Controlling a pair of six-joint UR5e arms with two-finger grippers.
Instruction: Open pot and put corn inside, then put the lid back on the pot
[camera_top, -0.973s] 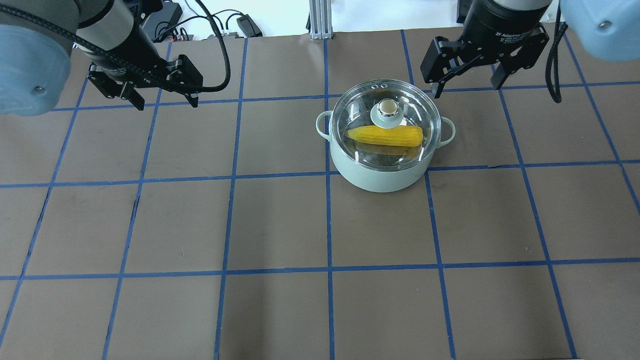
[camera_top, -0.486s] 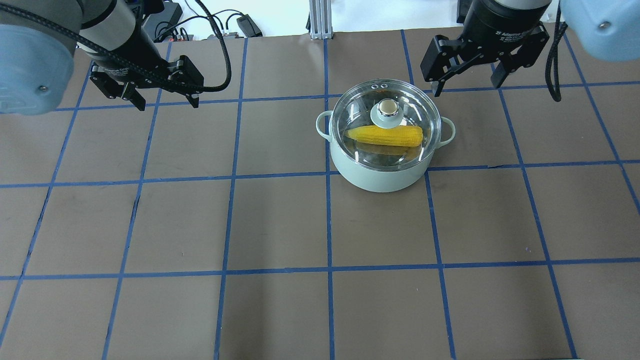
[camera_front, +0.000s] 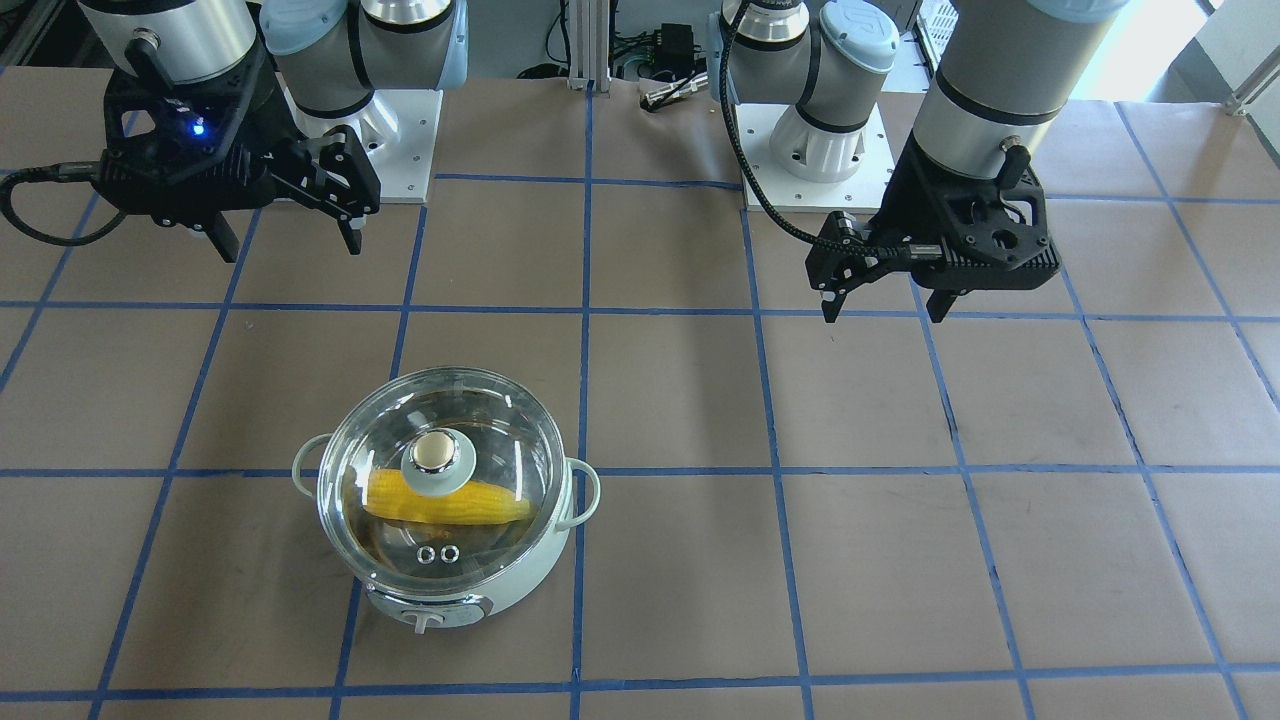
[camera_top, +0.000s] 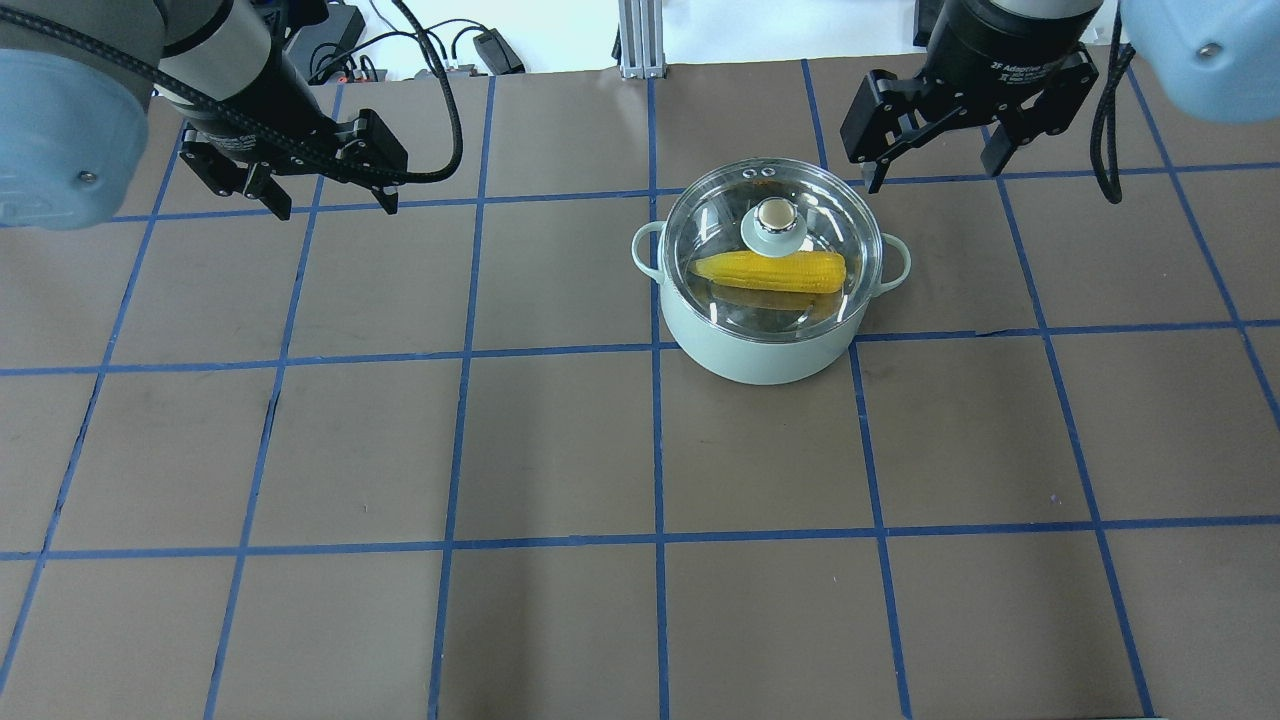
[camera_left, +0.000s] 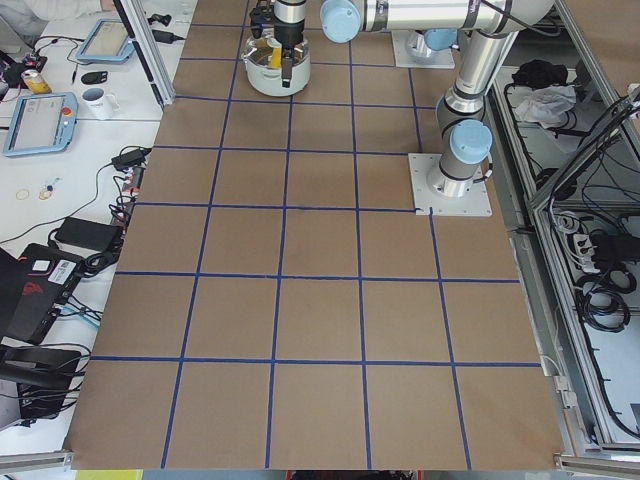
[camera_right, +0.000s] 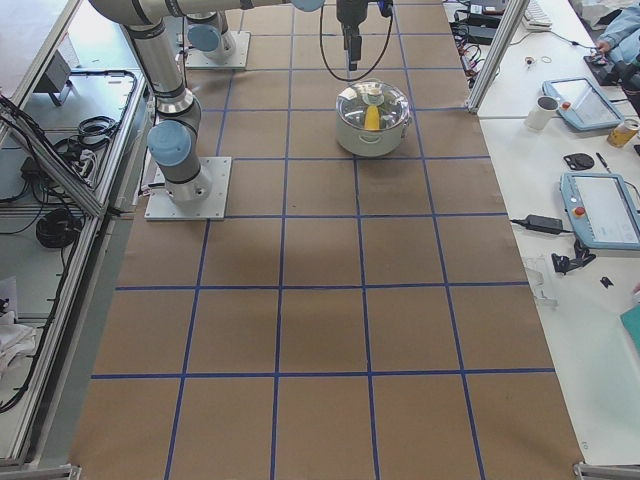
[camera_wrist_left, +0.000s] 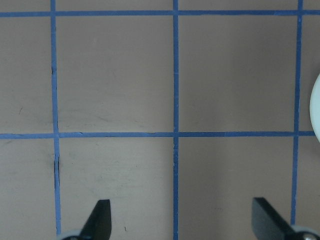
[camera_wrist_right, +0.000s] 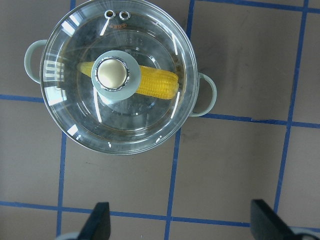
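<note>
The pale mint-green pot (camera_top: 760, 355) stands right of the table's middle with the clear glass lid (camera_top: 720, 200) seated on it. The yellow corn (camera_top: 770, 271) lies inside and shows through the glass. It all shows in the front view too: pot (camera_front: 470, 600), lid (camera_front: 440, 420), corn (camera_front: 480, 505). My right gripper (camera_top: 933, 180) is open and empty, raised beyond the pot's far right side; its wrist view looks down on the lid (camera_wrist_right: 150, 50) and corn (camera_wrist_right: 155, 84). My left gripper (camera_top: 335, 210) is open and empty, far left of the pot.
The table is brown paper with a blue tape grid. Both arm bases (camera_front: 830, 150) stand at the robot's edge. Cables and a metal post (camera_top: 635, 40) lie beyond the far edge. The pot's rim just shows at the left wrist view's right edge (camera_wrist_left: 317, 105).
Both grippers have not moved and stay open. The pot, lid and corn have not moved.
</note>
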